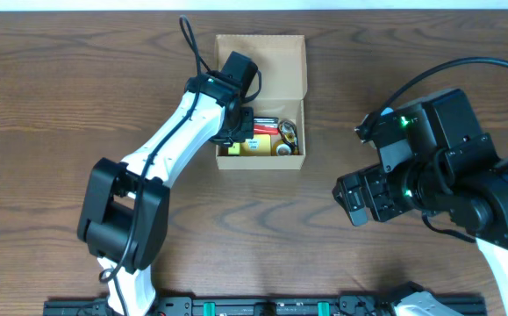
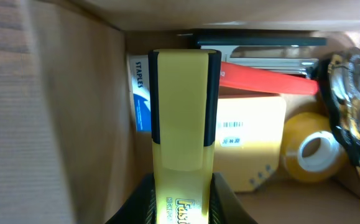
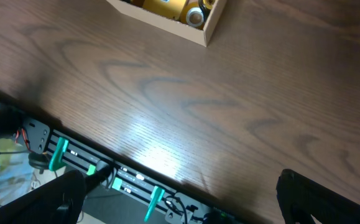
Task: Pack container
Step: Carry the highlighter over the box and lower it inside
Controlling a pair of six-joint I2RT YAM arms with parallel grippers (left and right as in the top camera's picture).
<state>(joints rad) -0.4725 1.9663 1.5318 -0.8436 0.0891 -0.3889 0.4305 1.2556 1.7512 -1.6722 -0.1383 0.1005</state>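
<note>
The tan cardboard container [image 1: 260, 61] stands at the table's back centre with its flap lid open. My left gripper [image 1: 239, 130] reaches into its left side and is shut on a yellow highlighter [image 2: 183, 106], held over the contents. Inside lie a yellow box [image 2: 251, 134], a tape roll [image 2: 313, 149], a red-and-black stapler [image 2: 260, 78], a staples box [image 2: 139, 93] and a correction tape dispenser. My right gripper [image 3: 180, 199] is open and empty, over bare table at the right; the container's corner [image 3: 207, 28] shows at the top of its view.
The table's front edge with a black rail and green clips [image 3: 61, 152] runs below the right gripper. The left arm [image 1: 161, 149] crosses the table diagonally toward the container.
</note>
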